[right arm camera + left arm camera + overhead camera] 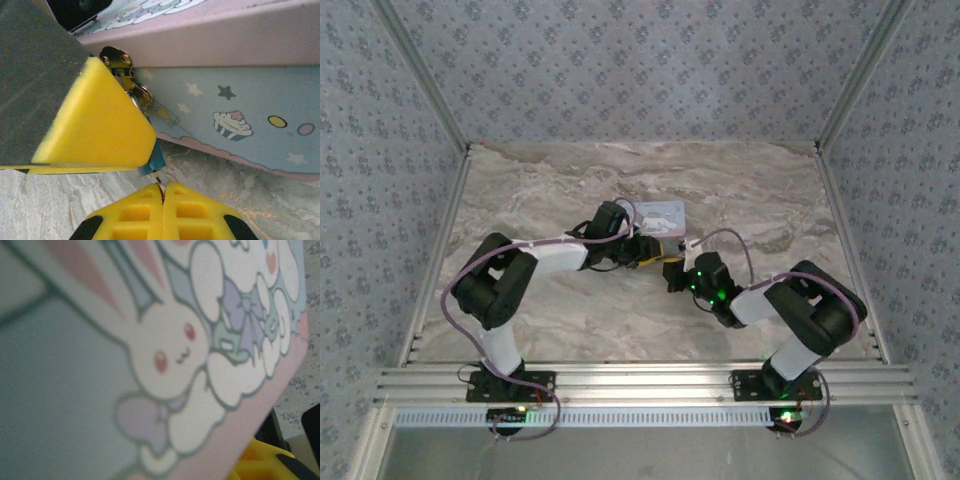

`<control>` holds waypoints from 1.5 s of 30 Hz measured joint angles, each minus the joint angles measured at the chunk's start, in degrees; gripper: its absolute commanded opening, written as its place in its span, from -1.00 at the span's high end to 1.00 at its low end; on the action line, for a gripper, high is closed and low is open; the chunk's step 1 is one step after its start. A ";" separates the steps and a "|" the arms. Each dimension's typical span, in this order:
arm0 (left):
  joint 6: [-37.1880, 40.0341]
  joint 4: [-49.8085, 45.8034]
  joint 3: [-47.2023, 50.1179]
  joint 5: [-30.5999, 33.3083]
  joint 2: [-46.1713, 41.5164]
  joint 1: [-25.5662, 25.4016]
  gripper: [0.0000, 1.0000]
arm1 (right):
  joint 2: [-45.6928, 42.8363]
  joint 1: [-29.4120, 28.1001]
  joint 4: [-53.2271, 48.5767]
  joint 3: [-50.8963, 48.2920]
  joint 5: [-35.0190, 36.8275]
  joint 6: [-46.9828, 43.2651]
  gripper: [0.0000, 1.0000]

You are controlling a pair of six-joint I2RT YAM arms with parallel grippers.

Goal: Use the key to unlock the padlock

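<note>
Padlock (151, 161): tiny, dark bluish, hanging from brass hasp (117, 59) on front wall of tin (240, 100), just above marble table (60, 195). Seen from right wrist cam, mostly hidden behind a big yellow-faced finger (95, 120) of the left gripper, which sits right against hasp & lock; only the lock's lower corner pokes out.

Key (160, 182): thin metal sliver running from btm of padlock straight down into right gripper (164, 192), whose yellow pads are pressed together, pinching the key.

Left wrist cam gives none of that: it shows the tin lid very close, blurred, w/ white bunny, pink ears, lilac bows, pink rim, and a bit of yellow at lower right.

Top cam gives the layout instead: tin lies mid-table, slightly far of centre, and both arms bend inward to meet at its near edge. Left gripper (642, 248) is at the tin's near side, right one just beside it. Lock & key are too small to pick out there.

Left gripper: it's partly spread.
</note>
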State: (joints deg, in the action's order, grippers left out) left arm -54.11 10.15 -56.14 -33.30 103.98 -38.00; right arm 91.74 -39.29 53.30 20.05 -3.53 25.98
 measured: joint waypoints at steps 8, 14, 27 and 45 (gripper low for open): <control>0.37 -1.07 4.26 -0.09 -4.68 1.25 -0.17 | 0.39 -2.91 -0.83 -0.04 2.73 4.59 1.00; -1.62 0.22 9.42 1.49 -10.27 2.69 -0.23 | 0.72 -4.50 -2.43 0.02 2.73 8.76 1.00; -15.72 13.70 22.01 7.34 -12.39 0.87 -0.10 | 0.72 -7.74 -7.19 3.26 2.43 18.69 1.00; -20.85 20.09 22.34 10.88 -9.97 0.33 0.02 | 0.72 -8.55 -8.98 4.55 1.62 24.44 1.00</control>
State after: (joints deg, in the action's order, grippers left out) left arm -74.96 30.24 -33.80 -22.41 94.02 -37.67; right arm 92.47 -47.83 44.31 24.60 -1.91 50.41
